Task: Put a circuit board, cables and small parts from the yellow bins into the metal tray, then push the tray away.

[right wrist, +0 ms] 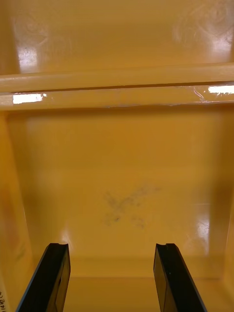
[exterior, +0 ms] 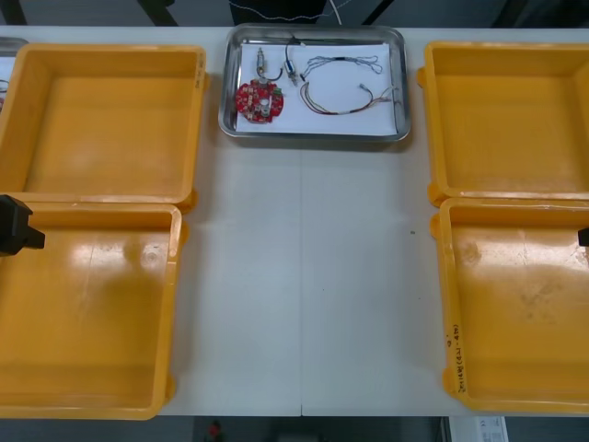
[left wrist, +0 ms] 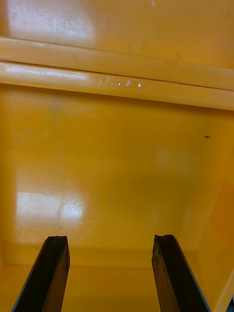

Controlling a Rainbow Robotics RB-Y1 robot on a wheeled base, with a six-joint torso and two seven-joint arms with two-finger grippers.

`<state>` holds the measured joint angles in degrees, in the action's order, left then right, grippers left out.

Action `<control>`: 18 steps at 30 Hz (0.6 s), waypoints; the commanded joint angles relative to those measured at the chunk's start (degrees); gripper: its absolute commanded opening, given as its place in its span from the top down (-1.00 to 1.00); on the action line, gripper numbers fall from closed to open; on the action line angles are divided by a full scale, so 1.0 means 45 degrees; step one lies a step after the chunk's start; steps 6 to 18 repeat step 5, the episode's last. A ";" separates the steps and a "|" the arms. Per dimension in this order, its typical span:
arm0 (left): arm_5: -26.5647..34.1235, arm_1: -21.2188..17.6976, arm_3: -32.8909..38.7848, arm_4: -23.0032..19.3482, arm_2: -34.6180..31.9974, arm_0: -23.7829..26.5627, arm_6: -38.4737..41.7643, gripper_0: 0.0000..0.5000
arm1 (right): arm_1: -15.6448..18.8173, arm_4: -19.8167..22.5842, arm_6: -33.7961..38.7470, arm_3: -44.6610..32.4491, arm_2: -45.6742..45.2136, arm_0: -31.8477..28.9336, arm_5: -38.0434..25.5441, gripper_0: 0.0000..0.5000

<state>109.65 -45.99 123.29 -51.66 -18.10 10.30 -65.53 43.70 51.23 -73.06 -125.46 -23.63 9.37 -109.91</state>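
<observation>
- The left gripper (left wrist: 109,239) hangs in the bare near left bin (exterior: 83,313), fingers wide apart, holding nothing.
- The right gripper (right wrist: 112,246) hangs the same way, spread and empty, in the near right bin (exterior: 525,304).
- At the table's far edge, the metal tray (exterior: 227,92), white inside, holds the circuit board (exterior: 259,99), cables (exterior: 329,111) and small metal parts (exterior: 263,64).

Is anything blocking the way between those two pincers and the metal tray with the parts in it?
Nothing visible. The left pincer hangs open over the near left bin, the right pincer over the near right bin; bare table leads to the metal tray.
</observation>
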 commanded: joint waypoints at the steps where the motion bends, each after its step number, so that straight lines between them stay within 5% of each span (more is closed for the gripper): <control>1: 0.0079 -0.0112 0.0338 0.0093 -0.0334 -0.0179 -0.0653 -1.00 | 0.0523 0.0121 -0.0248 -0.0264 0.0114 0.0300 -0.0021 -1.00; 18: 0.0079 -0.0112 0.0338 0.0093 -0.0334 -0.0179 -0.0653 -1.00 | 0.0523 0.0121 -0.0248 -0.0264 0.0114 0.0300 -0.0021 -1.00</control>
